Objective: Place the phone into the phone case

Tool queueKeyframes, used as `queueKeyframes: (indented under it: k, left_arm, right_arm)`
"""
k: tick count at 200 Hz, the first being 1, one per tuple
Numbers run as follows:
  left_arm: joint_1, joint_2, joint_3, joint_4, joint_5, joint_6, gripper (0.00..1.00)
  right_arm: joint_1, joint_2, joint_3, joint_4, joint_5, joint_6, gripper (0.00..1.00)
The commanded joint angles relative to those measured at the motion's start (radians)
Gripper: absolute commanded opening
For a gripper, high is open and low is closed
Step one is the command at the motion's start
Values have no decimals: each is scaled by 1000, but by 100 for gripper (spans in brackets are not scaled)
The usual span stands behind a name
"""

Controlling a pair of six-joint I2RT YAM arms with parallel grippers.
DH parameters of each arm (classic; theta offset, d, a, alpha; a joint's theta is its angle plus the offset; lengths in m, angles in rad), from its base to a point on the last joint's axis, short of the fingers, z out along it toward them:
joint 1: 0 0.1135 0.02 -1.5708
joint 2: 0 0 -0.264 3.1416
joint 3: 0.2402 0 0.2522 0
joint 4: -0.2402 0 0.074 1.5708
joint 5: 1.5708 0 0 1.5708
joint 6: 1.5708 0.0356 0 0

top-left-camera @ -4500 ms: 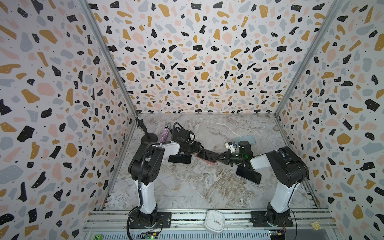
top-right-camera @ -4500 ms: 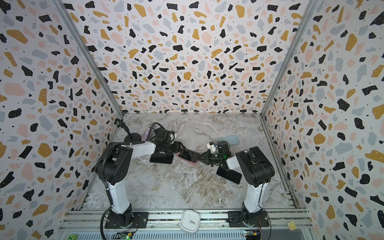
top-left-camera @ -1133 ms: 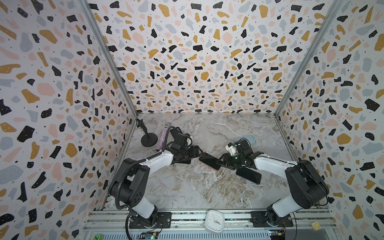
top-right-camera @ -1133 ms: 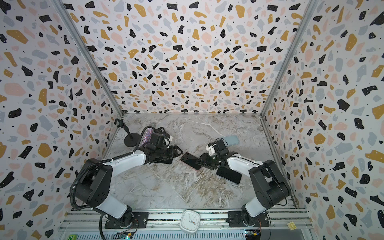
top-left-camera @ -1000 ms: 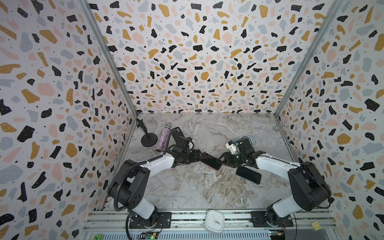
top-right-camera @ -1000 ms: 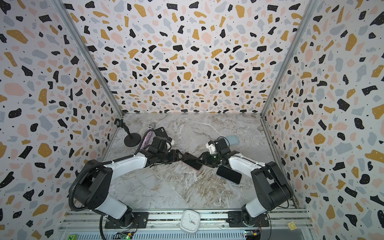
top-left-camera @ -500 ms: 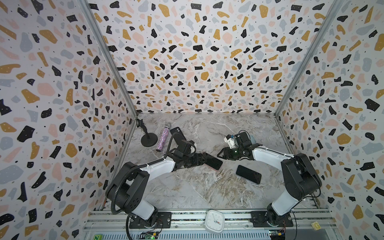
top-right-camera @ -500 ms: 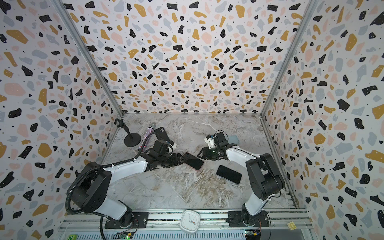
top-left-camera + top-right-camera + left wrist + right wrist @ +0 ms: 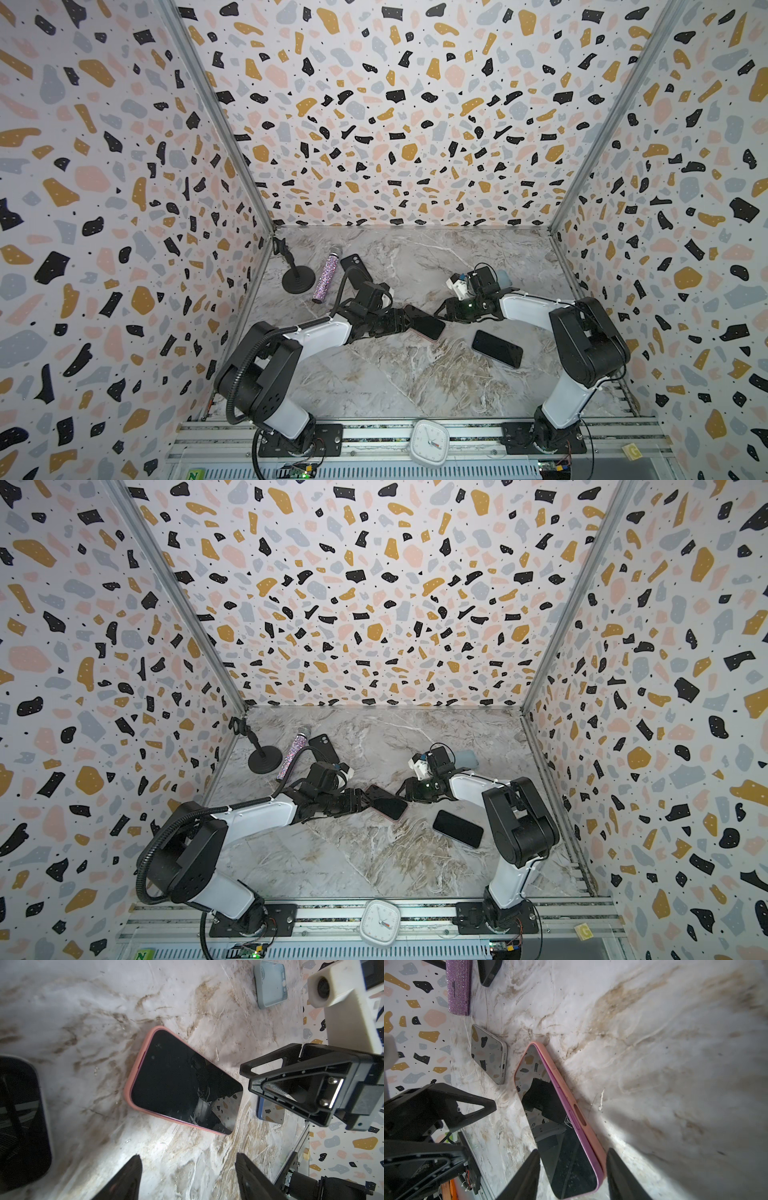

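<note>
Phone [image 9: 424, 325]: black, screen up, flat near the middle of the marbled tabletop [image 9: 386, 374], sitting inside the pink phone case [image 9: 128, 1086], whose rim shows along its edges in both wrist views.

Left end effector [image 9: 188, 1155]: low over the tabletop, just beside one short end of the phone. Fingers spread wide, nothing between them, clear of the case.

Right end effector [image 9: 573, 1150]: at the opposite short end. Fingers apart, the cased phone's end showing between them in the right wrist view. In the left wrist view its tips sit just off the phone's corner; contact cannot be told.

Second phone [image 9: 496, 348]: dark, flat on the tabletop near the right arm, apart from the cased one.

Black item [image 9: 324, 748]: phone-shaped, camera openings up, back left; phone or case cannot be told.

Glitter microphone [image 9: 326, 274]: purple, lying just beside the black item.

Microphone stand [image 9: 297, 279]: black round base, near the left wall.

Pale blue case [image 9: 270, 985]: flat, behind the right arm.

White clock [image 9: 428, 442]: on the front rail.
</note>
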Motion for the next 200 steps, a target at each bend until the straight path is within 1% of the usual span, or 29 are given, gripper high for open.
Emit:
queueKeyframes:
  k: [1,28,52,91,137,175,200]
  left_arm:
    - [-2,-4,-17,22,18,-1,72]
    - [-2,12,-37,41,22,-4,72]
    - [-11,61,-37,106,43,-34,68]
    - [-32,132,18,122,53,-34,64]
    - [-37,193,80,120,57,-27,58]
    - [-47,228,130,113,63,-23,49]
    - [-51,240,149,108,65,-21,46]
  right_arm:
    - [3,1,12,6,-12,-21,53]
    - [10,15,10,6,-12,-29,53]
    - [22,18,11,-4,-12,-36,52]
    - [32,9,-8,-17,3,-49,52]
    - [51,-22,-36,-31,3,-49,49]
    - [85,-68,-79,-37,3,-36,47]
    - [113,-99,-105,-39,6,-30,46]
